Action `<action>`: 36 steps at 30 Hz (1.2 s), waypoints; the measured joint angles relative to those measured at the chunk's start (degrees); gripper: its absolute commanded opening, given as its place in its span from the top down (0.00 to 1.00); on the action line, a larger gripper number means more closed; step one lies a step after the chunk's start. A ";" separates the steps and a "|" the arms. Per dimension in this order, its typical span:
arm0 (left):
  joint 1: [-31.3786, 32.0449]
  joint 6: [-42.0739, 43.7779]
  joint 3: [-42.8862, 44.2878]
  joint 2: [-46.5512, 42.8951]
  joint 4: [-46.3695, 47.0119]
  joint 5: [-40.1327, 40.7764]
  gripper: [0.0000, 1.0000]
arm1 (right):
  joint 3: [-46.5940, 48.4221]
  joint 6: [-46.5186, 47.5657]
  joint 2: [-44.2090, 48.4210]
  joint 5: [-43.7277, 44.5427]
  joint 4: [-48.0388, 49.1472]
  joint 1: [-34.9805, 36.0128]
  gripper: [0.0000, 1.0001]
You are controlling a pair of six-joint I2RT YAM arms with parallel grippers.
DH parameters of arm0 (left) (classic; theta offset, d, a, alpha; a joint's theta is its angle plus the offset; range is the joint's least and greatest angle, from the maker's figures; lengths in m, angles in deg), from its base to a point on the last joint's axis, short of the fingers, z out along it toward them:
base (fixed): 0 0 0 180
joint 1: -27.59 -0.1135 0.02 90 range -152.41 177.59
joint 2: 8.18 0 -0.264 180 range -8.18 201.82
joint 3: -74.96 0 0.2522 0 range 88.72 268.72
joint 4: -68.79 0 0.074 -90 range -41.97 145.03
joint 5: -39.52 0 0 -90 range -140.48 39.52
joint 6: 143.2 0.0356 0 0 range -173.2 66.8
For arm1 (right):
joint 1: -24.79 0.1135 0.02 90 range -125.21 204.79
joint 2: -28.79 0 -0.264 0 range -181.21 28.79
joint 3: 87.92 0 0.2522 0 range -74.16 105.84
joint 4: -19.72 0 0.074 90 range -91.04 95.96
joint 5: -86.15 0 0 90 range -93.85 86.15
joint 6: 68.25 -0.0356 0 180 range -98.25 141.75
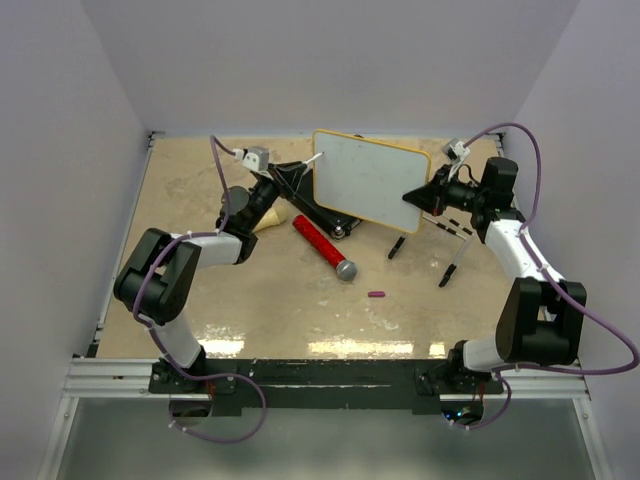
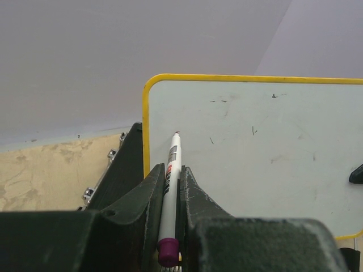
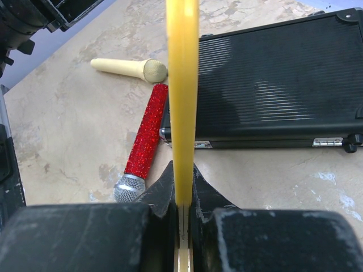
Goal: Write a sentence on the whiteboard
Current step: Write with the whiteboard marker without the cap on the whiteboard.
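The whiteboard [image 1: 372, 180] sits in the right tool [image 3: 182, 175] above the case [image 3: 272, 85], a marker [image 2: 173, 152] in the left tool [image 2: 172, 175] beside it.

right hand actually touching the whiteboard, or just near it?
Touching. Right wrist view: the right hand is shut on the yellow rim of the whiteboard, pressing both sides with no gap.

Smooth white whiteboard [image 1: 372, 182] face, faint scuffs; yellow plastic-looking rim [image 3: 182, 85]. Glittery red microphone [image 3: 146, 133], silver metal mesh head. Matt cream microphone [image 3: 122, 67]. Ribbed matt black case [image 3: 272, 85], shiny metal latch [image 3: 329, 142]. Mottled beige stone-look table [image 1: 260, 300], glossy near front. Glossy white plastic marker [image 2: 173, 156] barrel.
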 measured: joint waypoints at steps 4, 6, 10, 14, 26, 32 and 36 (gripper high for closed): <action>-0.15 0.00 0.00 0.00 -0.17 -0.39 1.00 | 0.02 0.00 -0.11 -0.04 0.00 -0.02 1.00; -0.20 0.00 0.00 0.00 -0.31 -0.57 1.00 | 0.02 0.00 -0.13 -0.07 0.00 -0.02 1.00; -0.20 0.00 -0.37 0.00 -0.33 -0.98 1.00 | 0.02 -0.02 -0.13 -0.07 0.00 -0.02 1.00; -0.20 0.00 -1.90 0.00 -0.35 -1.27 1.00 | 0.02 -0.07 -0.15 -0.07 0.00 -0.02 1.00; -0.20 -0.35 -5.55 0.00 -0.70 -2.45 1.00 | 0.02 -0.17 -0.15 -0.11 0.00 -0.04 1.00; -0.20 -0.87 -5.46 0.00 -0.79 -2.86 1.00 | 0.02 -0.17 -0.15 -0.11 0.00 -0.04 1.00; -0.22 -0.87 -4.63 -0.11 -1.09 -2.78 1.00 | 0.02 -0.20 -0.15 -0.11 0.00 -0.04 1.00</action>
